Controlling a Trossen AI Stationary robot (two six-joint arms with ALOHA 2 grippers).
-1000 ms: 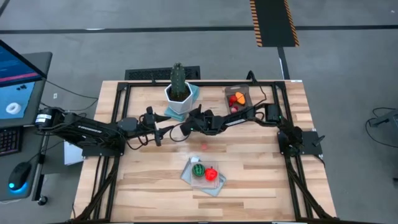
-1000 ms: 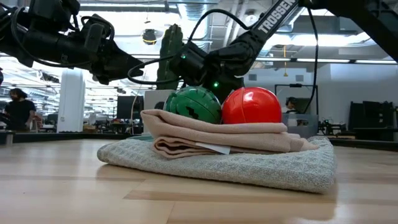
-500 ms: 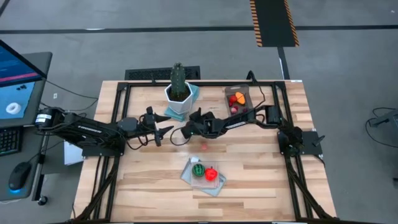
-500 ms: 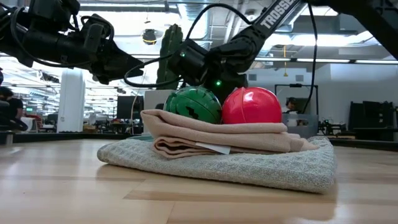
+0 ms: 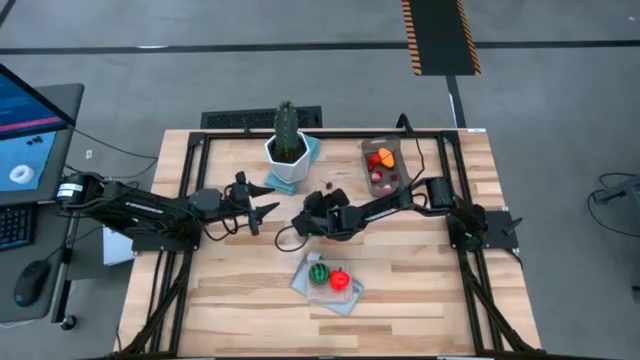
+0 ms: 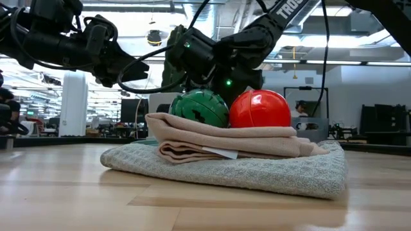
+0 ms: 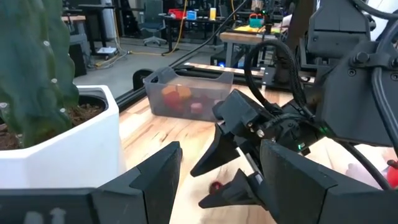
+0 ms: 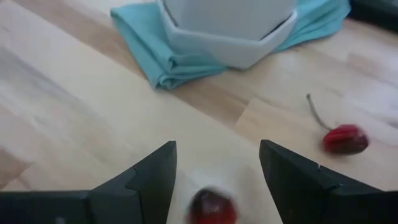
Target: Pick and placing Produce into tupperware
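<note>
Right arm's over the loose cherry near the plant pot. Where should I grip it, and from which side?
Grip the round red body of the cherry, from straight above. It lies loose on the bare table, centred between the right gripper's open jaws, and looks too small for a side approach.

My two arms are dark, jointed and slim, with black cables looping off them. My right arm [image 6: 282, 16] bears white lettering and small green lights glow near its wrist. My left gripper [image 7: 217, 180] has broad, angular black fingers.
</note>
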